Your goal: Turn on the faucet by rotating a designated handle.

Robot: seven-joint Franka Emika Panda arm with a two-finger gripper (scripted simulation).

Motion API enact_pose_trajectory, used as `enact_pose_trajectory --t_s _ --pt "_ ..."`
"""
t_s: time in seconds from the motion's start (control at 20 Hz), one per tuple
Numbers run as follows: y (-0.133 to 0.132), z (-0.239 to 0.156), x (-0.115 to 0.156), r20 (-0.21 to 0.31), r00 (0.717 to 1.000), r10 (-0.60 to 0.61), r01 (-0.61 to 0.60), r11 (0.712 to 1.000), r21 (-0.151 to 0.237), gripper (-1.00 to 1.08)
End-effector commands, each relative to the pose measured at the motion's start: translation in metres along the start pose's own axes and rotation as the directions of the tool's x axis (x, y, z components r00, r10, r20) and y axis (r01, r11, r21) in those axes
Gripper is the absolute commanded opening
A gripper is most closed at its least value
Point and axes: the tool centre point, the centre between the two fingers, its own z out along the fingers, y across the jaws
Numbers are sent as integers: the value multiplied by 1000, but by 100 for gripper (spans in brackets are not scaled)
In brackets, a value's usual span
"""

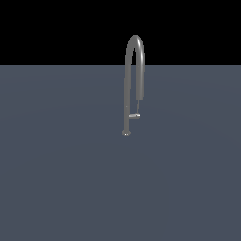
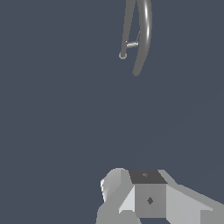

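The faucet [image 1: 127,89] is a slim grey gooseneck tube standing upright on the flat grey-blue ground, its arch reaching up against the black background. Its spout end hangs down on the exterior view's right. The handle [image 1: 134,116], a short stubby lever, juts from the lower stem toward the exterior view's right, just above the round base. In the wrist view the faucet [image 2: 147,30] and handle [image 2: 132,44] lie far off from my gripper [image 2: 146,194]. Only blocky grey parts of the gripper show at the frame edge, and nothing is held. No arm shows in the exterior view.
A plain grey-blue floor [image 1: 56,179] spreads all around the faucet, with no other objects on it. Black background lies beyond its far edge.
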Motion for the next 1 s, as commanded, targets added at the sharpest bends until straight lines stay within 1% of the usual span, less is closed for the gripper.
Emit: enact_pose_trajectory --t_s 0.0,0.35,0.5,0.7,0.95 --pt "0 0 0 0 1000 0 0 1000 0 -100" --pt "-6 5 3 25 1000 -5 5 1000 -3 -100" --pt "-9 4 4 28 1000 -5 5 1000 -1 -100" --pt "-10 -5 5 7 1000 -1 1 1000 12 -100" --pt "-11 -28 4 -45 999 12 -10 999 45 -100"
